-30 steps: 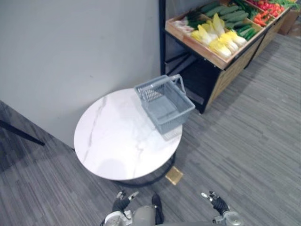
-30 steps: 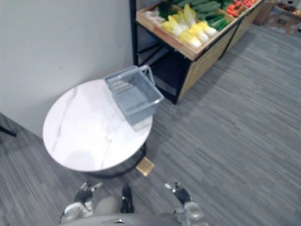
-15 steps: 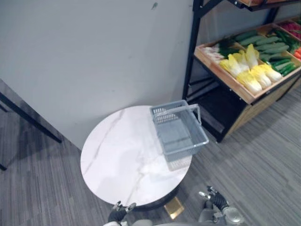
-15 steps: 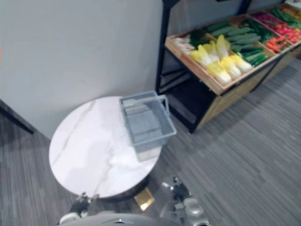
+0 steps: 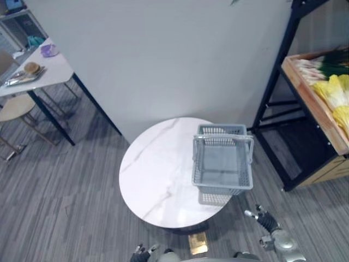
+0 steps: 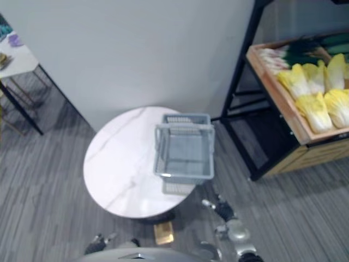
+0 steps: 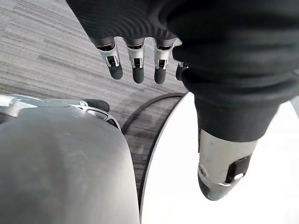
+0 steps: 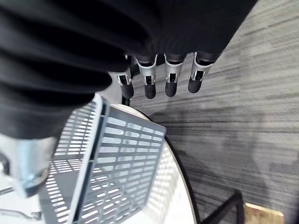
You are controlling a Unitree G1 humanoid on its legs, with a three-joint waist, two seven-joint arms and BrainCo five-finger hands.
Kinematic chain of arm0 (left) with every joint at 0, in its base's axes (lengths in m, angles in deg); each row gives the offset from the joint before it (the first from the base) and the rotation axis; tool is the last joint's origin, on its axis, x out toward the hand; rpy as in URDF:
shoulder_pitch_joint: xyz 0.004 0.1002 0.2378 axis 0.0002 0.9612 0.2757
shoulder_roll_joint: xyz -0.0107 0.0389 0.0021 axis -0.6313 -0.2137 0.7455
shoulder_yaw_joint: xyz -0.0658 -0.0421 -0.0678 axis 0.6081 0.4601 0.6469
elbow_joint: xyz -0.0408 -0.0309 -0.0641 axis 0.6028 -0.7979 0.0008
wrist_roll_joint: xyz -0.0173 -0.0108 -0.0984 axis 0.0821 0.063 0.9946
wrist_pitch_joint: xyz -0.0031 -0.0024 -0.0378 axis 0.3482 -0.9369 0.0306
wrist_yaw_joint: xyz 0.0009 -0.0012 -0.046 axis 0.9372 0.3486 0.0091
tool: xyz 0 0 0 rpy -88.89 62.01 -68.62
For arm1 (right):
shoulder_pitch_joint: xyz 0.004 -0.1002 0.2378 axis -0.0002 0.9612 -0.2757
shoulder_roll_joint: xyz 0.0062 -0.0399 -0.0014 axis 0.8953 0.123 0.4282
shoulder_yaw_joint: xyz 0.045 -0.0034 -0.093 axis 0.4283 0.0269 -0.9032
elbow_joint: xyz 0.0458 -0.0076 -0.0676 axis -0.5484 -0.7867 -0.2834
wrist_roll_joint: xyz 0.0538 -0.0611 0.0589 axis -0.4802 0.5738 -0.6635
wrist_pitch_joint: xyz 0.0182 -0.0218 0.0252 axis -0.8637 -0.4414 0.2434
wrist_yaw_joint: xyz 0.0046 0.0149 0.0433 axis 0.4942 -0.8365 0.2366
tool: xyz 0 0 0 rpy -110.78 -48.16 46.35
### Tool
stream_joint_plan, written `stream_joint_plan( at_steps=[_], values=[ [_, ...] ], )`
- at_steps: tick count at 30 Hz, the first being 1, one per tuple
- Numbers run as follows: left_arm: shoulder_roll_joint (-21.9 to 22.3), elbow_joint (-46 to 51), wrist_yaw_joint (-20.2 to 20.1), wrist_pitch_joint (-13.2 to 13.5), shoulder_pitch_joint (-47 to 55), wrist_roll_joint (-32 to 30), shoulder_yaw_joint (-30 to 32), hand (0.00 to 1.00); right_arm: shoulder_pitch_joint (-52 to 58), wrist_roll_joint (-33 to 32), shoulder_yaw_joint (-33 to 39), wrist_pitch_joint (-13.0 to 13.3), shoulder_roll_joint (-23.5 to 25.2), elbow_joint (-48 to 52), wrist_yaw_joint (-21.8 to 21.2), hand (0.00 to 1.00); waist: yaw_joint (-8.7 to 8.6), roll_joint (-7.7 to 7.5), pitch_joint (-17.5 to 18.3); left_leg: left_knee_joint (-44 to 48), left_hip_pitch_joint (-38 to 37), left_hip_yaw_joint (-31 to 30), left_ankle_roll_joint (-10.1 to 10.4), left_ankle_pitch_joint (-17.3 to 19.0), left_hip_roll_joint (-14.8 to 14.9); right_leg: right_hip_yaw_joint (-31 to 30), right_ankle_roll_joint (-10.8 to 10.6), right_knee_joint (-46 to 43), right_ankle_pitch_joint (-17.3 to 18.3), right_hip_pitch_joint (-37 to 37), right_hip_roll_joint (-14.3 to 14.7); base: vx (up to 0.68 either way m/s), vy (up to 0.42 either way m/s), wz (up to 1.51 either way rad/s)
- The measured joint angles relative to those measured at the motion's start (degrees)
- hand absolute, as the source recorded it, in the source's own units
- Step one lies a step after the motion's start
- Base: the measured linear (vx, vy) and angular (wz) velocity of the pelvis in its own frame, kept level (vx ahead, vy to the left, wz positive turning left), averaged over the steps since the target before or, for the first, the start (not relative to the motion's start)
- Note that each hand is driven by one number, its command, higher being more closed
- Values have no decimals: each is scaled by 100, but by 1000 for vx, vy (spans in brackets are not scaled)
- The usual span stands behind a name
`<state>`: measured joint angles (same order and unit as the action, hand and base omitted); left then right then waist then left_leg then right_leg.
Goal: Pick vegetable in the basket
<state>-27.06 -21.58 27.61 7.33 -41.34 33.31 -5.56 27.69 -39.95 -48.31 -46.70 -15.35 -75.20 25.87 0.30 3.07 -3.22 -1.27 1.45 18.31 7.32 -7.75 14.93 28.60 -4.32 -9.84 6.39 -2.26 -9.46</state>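
Observation:
A grey plastic basket (image 5: 222, 166) stands empty on the right side of a round white marble table (image 5: 155, 174), its handle upright. Yellow leafy vegetables (image 6: 314, 103) and white-stemmed greens (image 6: 278, 54) lie in a wooden crate on the shelf at the right. My right hand (image 5: 265, 220) is raised beside the table's near right edge, short of the basket, fingers (image 8: 169, 80) relaxed and holding nothing. The basket's mesh wall (image 8: 117, 163) shows past them. My left hand (image 5: 143, 252) hangs below the table's near edge, fingers (image 7: 136, 70) straight, empty.
A black-framed shelf (image 5: 275, 82) with the wooden crate (image 6: 283, 106) stands right of the table, a grey wall behind. At the far left are a second table (image 5: 38, 71) with a tray and a chair (image 5: 15, 106). A small tan plate (image 5: 197, 243) lies on the floor.
The whole picture has shifted, so the camera has moved: the shelf now sits at the right edge and a second table has come into sight at the left. My right hand has risen, and both hands stay empty.

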Motion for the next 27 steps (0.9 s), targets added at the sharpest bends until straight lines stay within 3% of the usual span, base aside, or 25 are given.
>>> stream_joint_plan(
  at_steps=[2, 4, 7, 12, 16, 22, 27],
  values=[
    [-27, -1, 29, -36, 13, -177, 15, 0, -77, 107, 54, -4, -95, 556, 105, 0, 21, 54, 40, -226, 23, -2, 85, 142, -12, 43, -71, 60, -88, -78, 42, -60, 112, 14],
    [-122, -1, 50, -47, 92, -217, 12, 0, -262, 335, 36, 0, -153, 1036, 213, 0, 44, -100, 52, -260, 37, 23, 76, 188, -138, -20, -152, 252, -280, -50, 21, -63, 141, -4],
    [-190, -16, 24, -193, 197, -444, 13, 0, -649, 933, 30, 4, -348, 1676, 337, 0, 133, -188, 104, -269, 55, 86, 9, 237, -323, -226, -246, 557, -493, -29, -65, -38, 112, -6],
    [-177, -40, -59, -247, 206, -790, 0, 0, -1649, 1709, -292, 0, -958, 1881, 433, 0, 159, -56, 164, -420, 128, -13, -80, 203, -559, -248, -331, 699, -608, -73, -222, -26, 86, 7],
    [-200, 18, -58, -243, 154, -900, 0, 0, -2406, 2056, -641, -18, -1063, 1858, 441, 0, 284, -85, 119, -418, 368, -33, -153, 131, -585, -262, -305, 750, -773, -276, -212, 12, 11, 2],
    [-228, 192, -33, -240, -131, -1049, -29, 0, -3808, 2717, -908, -210, -1070, 729, 603, 0, 486, -120, -371, -417, 719, -247, -246, 3, -648, -123, -271, 887, -939, -453, -207, 21, 4, 13],
    [-232, 252, 47, -211, -289, -1042, -174, 0, -4911, 2811, -906, -407, -1304, -315, 762, 0, 634, -107, -742, -418, 959, -420, -285, -70, -700, -10, -245, 917, -981, -594, -231, 13, 17, 15]
  ],
)
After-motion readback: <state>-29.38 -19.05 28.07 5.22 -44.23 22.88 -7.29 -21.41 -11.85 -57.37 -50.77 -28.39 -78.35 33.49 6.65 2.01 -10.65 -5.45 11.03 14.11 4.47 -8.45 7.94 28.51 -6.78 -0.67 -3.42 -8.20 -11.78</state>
